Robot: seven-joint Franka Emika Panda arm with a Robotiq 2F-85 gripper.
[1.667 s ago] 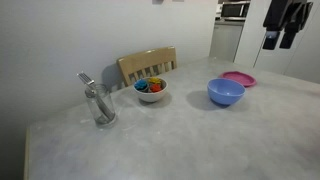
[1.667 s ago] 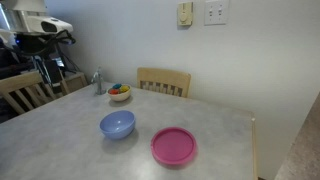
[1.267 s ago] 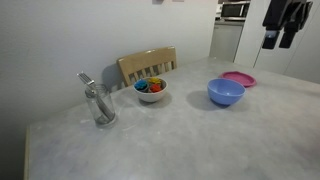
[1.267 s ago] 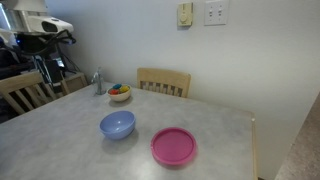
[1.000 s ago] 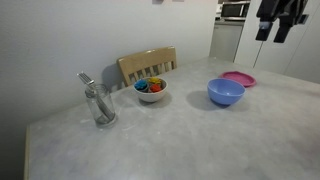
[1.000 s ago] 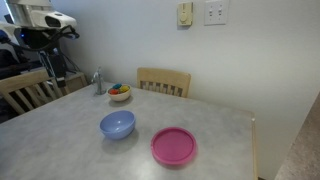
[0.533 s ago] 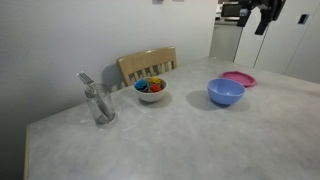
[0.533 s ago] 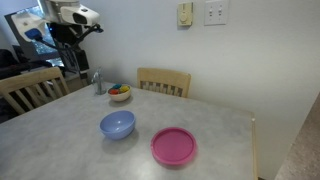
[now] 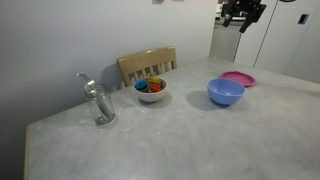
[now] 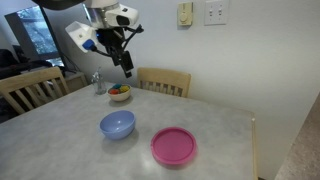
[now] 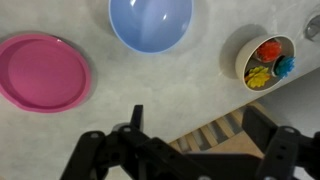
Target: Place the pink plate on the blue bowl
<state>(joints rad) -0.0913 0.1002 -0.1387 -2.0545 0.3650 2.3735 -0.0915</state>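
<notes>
The pink plate (image 9: 238,78) lies flat on the grey table beside the blue bowl (image 9: 226,92); both are empty and apart. They also show in an exterior view, plate (image 10: 174,146) and bowl (image 10: 117,124), and in the wrist view, plate (image 11: 42,72) at left and bowl (image 11: 150,22) at top. My gripper (image 10: 126,66) hangs high above the table's far edge, near the chair, well away from both. It also shows in an exterior view (image 9: 242,18). In the wrist view my gripper (image 11: 198,130) is open and empty.
A white bowl (image 9: 151,89) with colourful contents stands near the wooden chair (image 9: 147,64). A glass jar holding metal cutlery (image 9: 98,100) stands at a table corner. The table (image 10: 60,140) ends close to the plate's side. A wall is behind.
My arm has swung in from the side of the scene and now hangs over the table's far edge near the chair. Plate and bowls have not moved.
</notes>
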